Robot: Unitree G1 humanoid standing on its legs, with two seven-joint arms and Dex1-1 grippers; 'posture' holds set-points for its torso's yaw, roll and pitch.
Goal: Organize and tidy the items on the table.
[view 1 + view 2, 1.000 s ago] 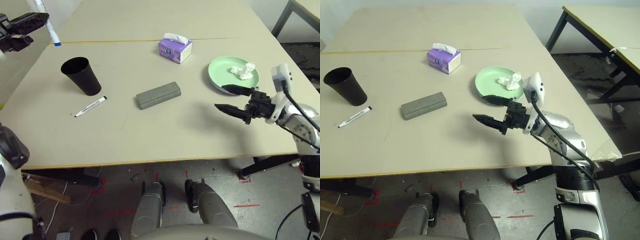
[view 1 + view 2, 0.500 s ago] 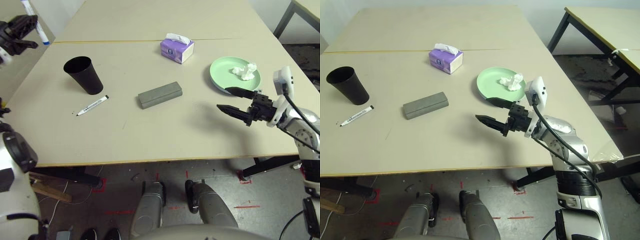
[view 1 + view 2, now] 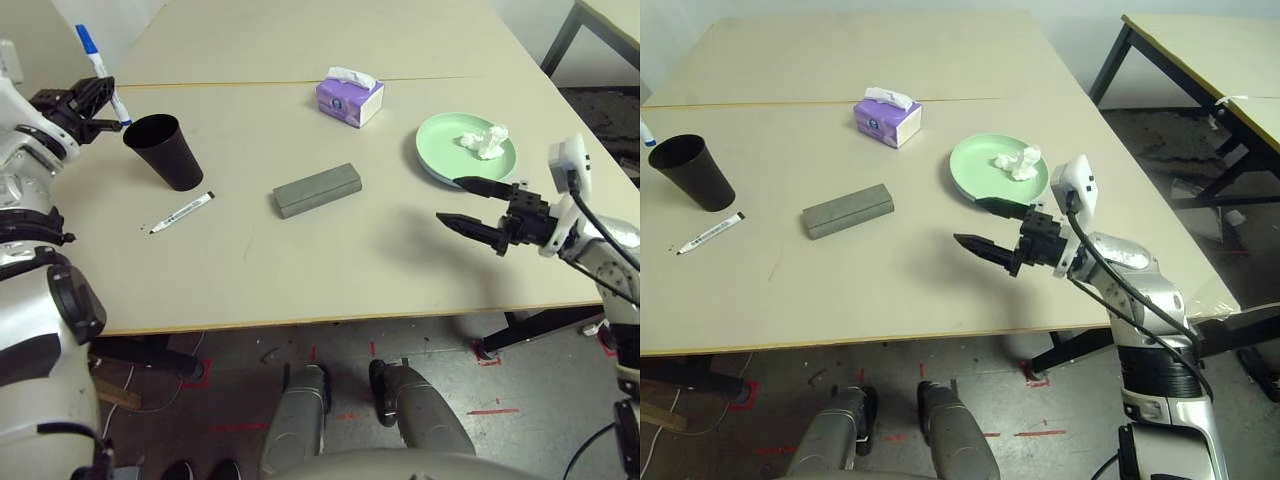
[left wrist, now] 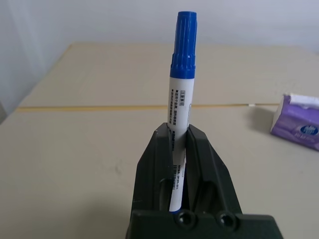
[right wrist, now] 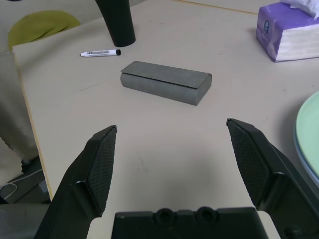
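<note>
My left gripper is shut on the blue-capped white marker, held upright just left of the black cup. In the left wrist view the marker stands between the closed fingers. The black-capped marker lies on the table in front of the cup. The grey glasses case lies mid-table. A crumpled tissue rests on the green plate, whose underside shows a light-blue rim. My right gripper hovers open near the plate, pointing toward the case. The sunglasses are out of view.
A purple tissue box stands behind the case, close to the yellowish seam. A second table stands off to the right. The table's front edge runs below my right gripper.
My left gripper has carried the blue-capped marker in from the far left edge to just beside the cup. The right gripper has hardly moved.
</note>
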